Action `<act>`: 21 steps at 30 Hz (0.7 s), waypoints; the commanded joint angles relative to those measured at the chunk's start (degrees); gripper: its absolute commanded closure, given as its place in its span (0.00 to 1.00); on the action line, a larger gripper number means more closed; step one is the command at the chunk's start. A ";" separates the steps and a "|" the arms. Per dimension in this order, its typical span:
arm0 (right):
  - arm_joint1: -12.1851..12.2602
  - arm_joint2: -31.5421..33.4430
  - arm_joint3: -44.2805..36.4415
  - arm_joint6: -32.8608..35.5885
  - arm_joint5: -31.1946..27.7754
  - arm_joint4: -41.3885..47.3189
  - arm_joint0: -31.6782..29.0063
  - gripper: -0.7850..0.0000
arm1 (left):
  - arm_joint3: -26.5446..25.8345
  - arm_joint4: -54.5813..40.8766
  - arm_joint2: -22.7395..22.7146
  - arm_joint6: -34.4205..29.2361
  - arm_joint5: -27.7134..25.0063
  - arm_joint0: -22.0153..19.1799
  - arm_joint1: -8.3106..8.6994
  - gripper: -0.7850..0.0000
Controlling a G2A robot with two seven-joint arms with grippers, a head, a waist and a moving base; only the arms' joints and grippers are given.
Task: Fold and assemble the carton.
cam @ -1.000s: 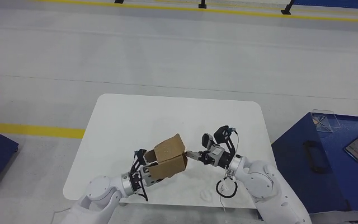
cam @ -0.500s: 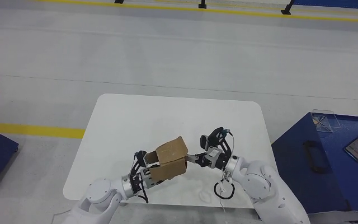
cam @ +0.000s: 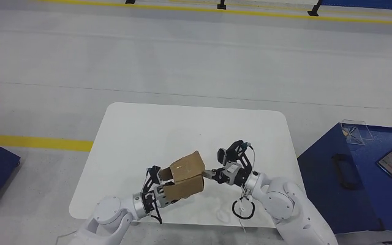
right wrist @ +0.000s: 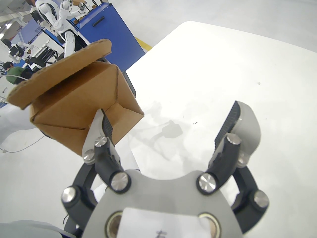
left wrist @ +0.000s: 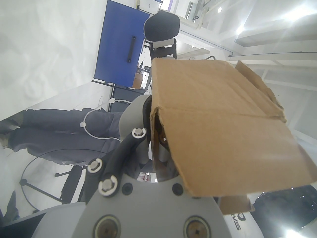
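Above the counter (cam: 184, 128), close to the robot's edge: one carton (cam: 185, 174), part-folded and carried clear of the surface.

**Hold.** The left gripper (cam: 159, 184) has its fingers clamped on the carton at the end away from the other arm. The exact bite is hidden behind the board. The right gripper (right wrist: 169, 115) stands at the opposite end with its fingers (right wrist: 105, 125) wide apart. One fingertip is at the middle of the folded end, and the other is over bare counter.

**Step in hand (judged).** Closing the end that faces the right gripper. The inner panels are folded inward to a shallow funnel. The top flap (right wrist: 62, 73) juts out above them, not yet down.

**Doing it well.**
- The left grip should be firm and the carton level, since a push from the right could twist the carton about that single hold.
- The push should run along the carton's length toward the left gripper, so the hold takes it squarely.
- The fingertip should press at or near the creases, as a mid-panel push would likely bow the board.
- The inner panels should sit flat before the top flap comes over.

**Materials.**
- Carton: brown corrugated board, matt, with fluting showing at the cut edges. The scored creases are crisp, one edge is ragged in the left wrist view, and the flap corner is rounded. It is probably light and easily dented.
- Fingers: pale shells, black ribbed pads, black links with bright pins.
- Counter: white, smooth, faintly glossy, with rounded corners.
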 commanded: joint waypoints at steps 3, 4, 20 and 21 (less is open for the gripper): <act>0.19 1.41 0.92 0.45 0.62 1.13 -0.84 0.00 | 0.17 -0.52 -0.19 -0.34 -0.16 0.14 0.01 1.00; 0.21 1.46 1.24 1.06 0.62 1.48 -0.83 0.00 | 0.21 -0.55 -0.21 -0.43 -0.19 0.16 0.02 1.00; -0.05 -0.48 1.60 1.55 -0.72 1.78 -0.51 0.00 | 0.32 0.19 0.69 -0.50 -0.48 0.20 -0.10 1.00; -0.03 -0.53 1.77 2.04 -0.97 2.10 -0.52 0.00 | 0.25 0.27 0.69 -0.49 -0.38 0.22 -0.09 1.00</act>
